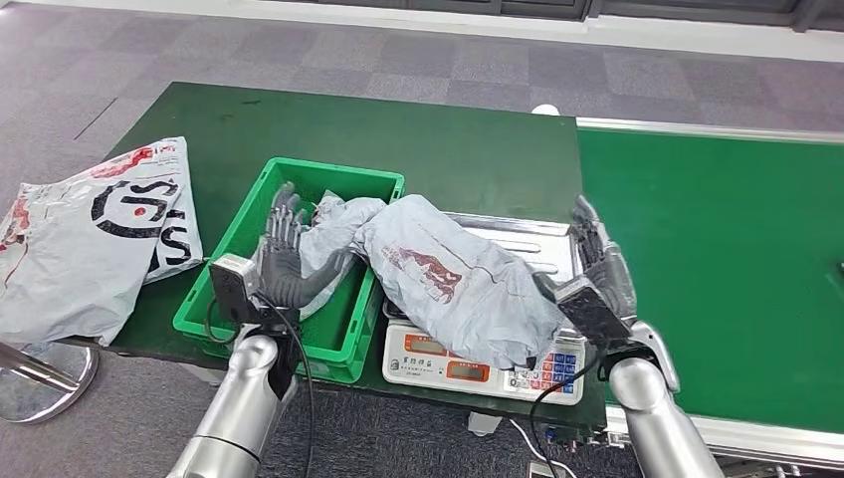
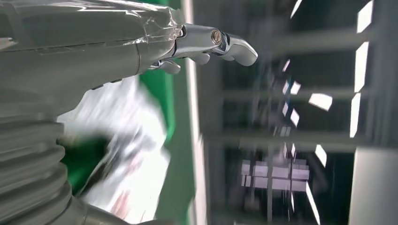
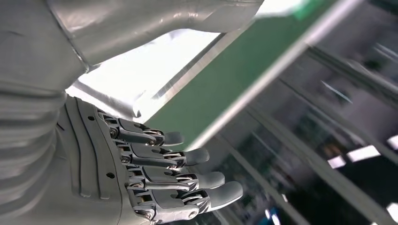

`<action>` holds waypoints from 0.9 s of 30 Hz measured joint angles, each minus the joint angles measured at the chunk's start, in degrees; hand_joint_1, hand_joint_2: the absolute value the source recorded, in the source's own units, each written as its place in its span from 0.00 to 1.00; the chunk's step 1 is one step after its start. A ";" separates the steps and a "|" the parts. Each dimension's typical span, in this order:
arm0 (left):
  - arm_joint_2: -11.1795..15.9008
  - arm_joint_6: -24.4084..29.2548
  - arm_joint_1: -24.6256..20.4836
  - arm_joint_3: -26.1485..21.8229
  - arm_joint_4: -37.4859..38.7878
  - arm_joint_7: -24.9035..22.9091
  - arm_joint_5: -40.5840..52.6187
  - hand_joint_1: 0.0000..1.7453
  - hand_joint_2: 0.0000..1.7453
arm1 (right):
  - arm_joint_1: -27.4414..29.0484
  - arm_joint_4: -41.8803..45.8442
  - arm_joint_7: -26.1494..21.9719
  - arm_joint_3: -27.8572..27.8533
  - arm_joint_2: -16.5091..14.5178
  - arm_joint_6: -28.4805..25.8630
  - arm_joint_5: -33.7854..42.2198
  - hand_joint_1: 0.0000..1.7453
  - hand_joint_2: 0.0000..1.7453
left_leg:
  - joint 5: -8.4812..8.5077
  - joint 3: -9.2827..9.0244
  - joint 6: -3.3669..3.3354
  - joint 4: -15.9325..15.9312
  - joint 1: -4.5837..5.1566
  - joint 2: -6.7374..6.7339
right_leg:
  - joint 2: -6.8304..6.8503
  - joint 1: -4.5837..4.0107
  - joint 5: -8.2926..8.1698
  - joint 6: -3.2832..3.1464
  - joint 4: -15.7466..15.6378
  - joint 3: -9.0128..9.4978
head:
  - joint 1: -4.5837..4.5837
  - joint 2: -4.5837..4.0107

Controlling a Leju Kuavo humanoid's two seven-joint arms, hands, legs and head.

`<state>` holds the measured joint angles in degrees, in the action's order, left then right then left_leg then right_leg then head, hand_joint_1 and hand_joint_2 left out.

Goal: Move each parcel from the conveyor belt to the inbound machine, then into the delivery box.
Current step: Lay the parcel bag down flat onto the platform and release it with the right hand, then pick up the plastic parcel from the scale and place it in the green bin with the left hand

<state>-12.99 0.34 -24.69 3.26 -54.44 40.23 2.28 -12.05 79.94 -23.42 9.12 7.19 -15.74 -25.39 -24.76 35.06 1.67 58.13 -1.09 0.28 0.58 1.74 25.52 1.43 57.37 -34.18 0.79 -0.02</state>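
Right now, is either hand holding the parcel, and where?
The left hand is open over another parcel in the green bin and holds nothing. The right hand holds nothing.

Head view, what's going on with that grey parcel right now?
A grey parcel lies draped across the scale, one end resting on the green bin's rim. The left hand is over another parcel in the bin; the right hand, fingers extended, is at the scale parcel's other end. A third parcel lies left of the bin.

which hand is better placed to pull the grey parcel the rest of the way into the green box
Likely the left hand: it is open over the green box, near the grey parcel end resting on its rim. The right hand stands open beyond the far end.
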 joint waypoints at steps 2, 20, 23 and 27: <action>0.63 5.60 -0.33 1.93 -3.52 0.03 0.97 0.00 1.00 | 0.72 3.15 -1.31 -2.17 0.00 0.00 1.07 0.00 1.00 | 0.00 0.08 0.00 0.01 0.00 0.00 | -0.01 0.00 0.00 0.00 0.00 -0.06 | 0.00 0.00; -2.33 6.81 -15.15 22.04 13.06 -7.82 16.04 0.00 1.00 | -0.88 13.68 -6.47 -6.58 -2.42 0.44 0.66 0.00 1.00 | -0.01 0.17 -0.01 0.03 0.02 -0.29 | -0.41 0.01 -0.15 0.05 -0.01 -0.28 | 0.00 -0.01; -3.21 4.42 -16.81 23.07 17.92 -14.99 19.68 0.00 1.00 | -1.00 14.22 -6.38 -6.59 -2.66 1.79 -0.41 0.00 1.00 | -0.02 0.18 -0.01 0.02 0.01 -0.29 | -0.42 0.01 -0.14 0.04 0.00 -0.28 | -0.01 -0.01; -4.38 -1.75 -18.69 25.07 24.76 -27.06 24.49 0.00 1.00 | -1.81 14.37 -5.51 -6.59 -3.39 2.87 -2.54 0.00 1.00 | -0.02 0.21 -0.01 0.02 0.02 -0.29 | -0.43 0.01 -0.13 0.05 0.00 -0.29 | -0.01 -0.01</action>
<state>-17.38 -1.41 -43.39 28.33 -29.68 13.16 26.77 -13.87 94.31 -28.93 2.54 3.80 -12.86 -27.93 -24.79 35.27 1.66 58.15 -1.08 -0.01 0.15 1.76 25.38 1.48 57.37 -34.47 0.78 -0.02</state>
